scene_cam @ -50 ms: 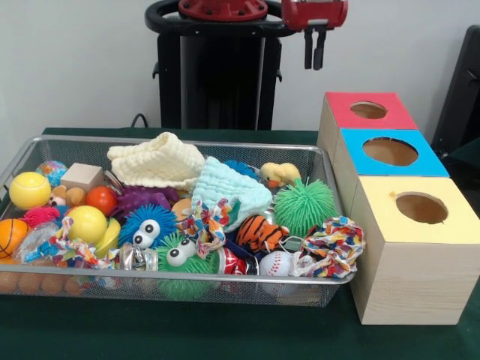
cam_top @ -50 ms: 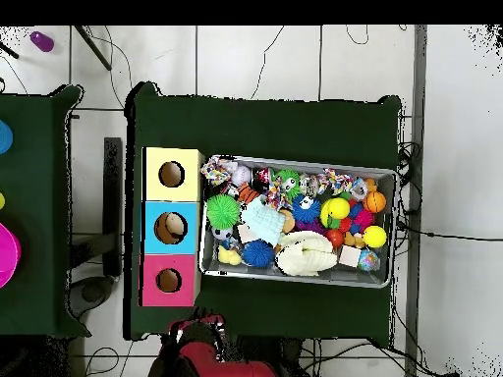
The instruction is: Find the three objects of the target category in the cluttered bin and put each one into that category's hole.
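A wire mesh bin point(scene_cam @ -50 ms: 172, 279) holds a heap of toys. Among them are yellow balls point(scene_cam @ -50 ms: 30, 190), a baseball point(scene_cam @ -50 ms: 276, 262), a tiger-striped ball point(scene_cam @ -50 ms: 259, 231), a green spiky ball point(scene_cam @ -50 ms: 304, 206), a blue fuzzy toy with eyes point(scene_cam @ -50 ms: 146, 225) and a cream cloth point(scene_cam @ -50 ms: 157, 161). Right of the bin stand three boxes with round holes: red point(scene_cam @ -50 ms: 341, 105), blue point(scene_cam @ -50 ms: 431, 161) and yellow point(scene_cam @ -50 ms: 375, 217). My gripper point(scene_cam @ -50 ms: 314, 52) hangs high behind the bin, open with a narrow gap and nothing in it. The overhead view shows it point(cam_top @ -50 ms: 201, 324) over the table's edge, near the red box point(cam_top @ -50 ms: 152, 280).
A pale blue cloth point(scene_cam @ -50 ms: 225, 191), a wooden block point(scene_cam @ -50 ms: 81, 176), a rubber duck point(scene_cam @ -50 ms: 279, 174) and knotted fabric rings point(scene_cam @ -50 ms: 334, 244) also lie in the bin. A second green table point(cam_top @ -50 ms: 29, 216) with coloured items stands beside this one in the overhead view.
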